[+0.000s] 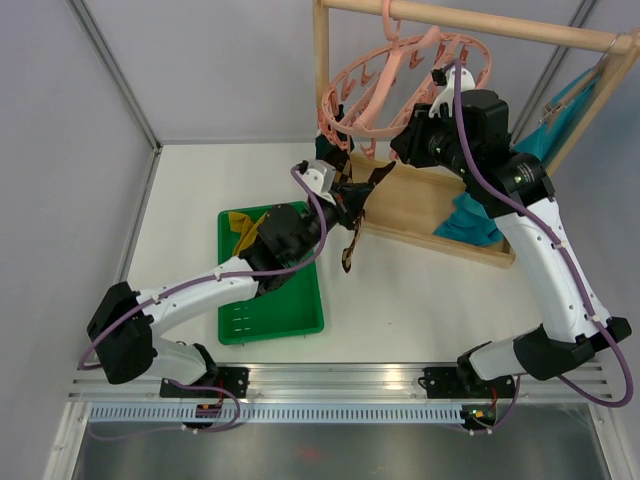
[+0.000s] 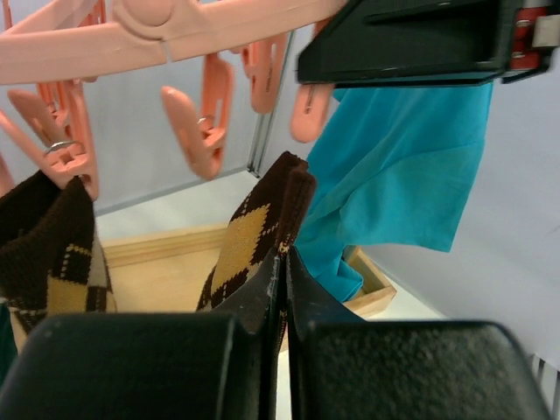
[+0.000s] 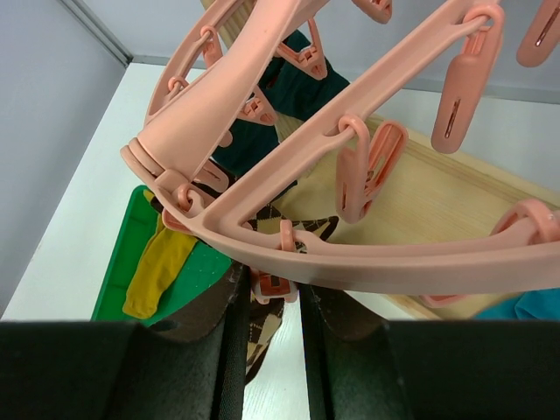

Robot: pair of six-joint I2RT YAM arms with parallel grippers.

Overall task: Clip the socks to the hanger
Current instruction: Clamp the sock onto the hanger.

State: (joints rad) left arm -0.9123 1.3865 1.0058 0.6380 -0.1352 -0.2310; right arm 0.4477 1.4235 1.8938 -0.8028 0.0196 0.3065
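My left gripper [image 2: 283, 271] pinches argyle sock [image 2: 249, 232], sock top just below hanger [image 2: 131, 35]; my right gripper [image 3: 268, 302] pinches one clip [image 3: 275, 285].

The white desk [image 1: 190, 190] carries two things. A green tray [image 1: 270, 315] lies flat on it, below the left gripper [image 1: 348, 200] and back toward that arm's base. The wooden rack's flat base [image 1: 420, 215] rests on the desk beneath the right gripper [image 1: 402, 150], just beyond the left gripper.
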